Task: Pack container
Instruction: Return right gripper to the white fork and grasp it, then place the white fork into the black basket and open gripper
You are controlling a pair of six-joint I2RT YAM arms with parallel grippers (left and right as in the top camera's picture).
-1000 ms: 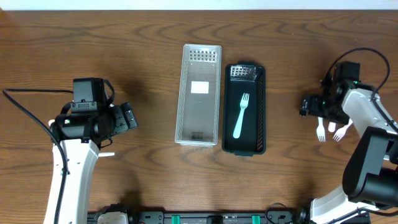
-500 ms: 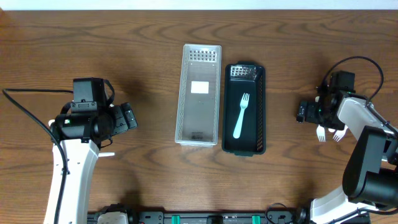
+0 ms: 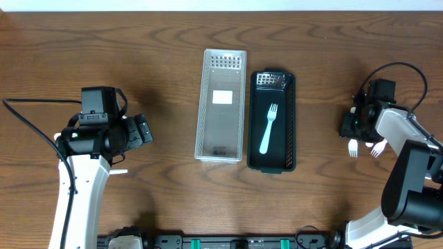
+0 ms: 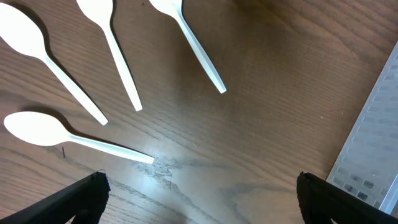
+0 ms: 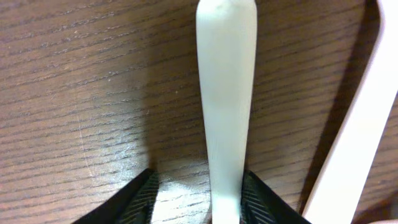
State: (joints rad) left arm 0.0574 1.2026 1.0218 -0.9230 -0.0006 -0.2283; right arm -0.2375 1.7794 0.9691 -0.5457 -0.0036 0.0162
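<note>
A white fork handle [image 5: 226, 93] lies on the wood between the jaws of my right gripper [image 5: 199, 199]. The right jaw touches it and the left jaw stands a little apart, so the gripper is still open. In the overhead view this gripper [image 3: 351, 131] is at the right of the table over two white forks [image 3: 353, 147]. A black container [image 3: 292, 117] holds one pale fork [image 3: 268, 128]. Beside it stands a white container [image 3: 205, 104]. My left gripper [image 4: 199, 199] is wide open above bare wood, near several white spoons [image 4: 68, 137].
A second fork handle [image 5: 360, 137] lies just right of the right gripper's jaws. The white container's perforated wall [image 4: 373, 143] shows at the right edge of the left wrist view. A spoon tip [image 3: 119, 171] peeks out beside the left arm.
The right gripper has come down over the left fork and its jaws have narrowed around the handle. The left arm has not moved.
</note>
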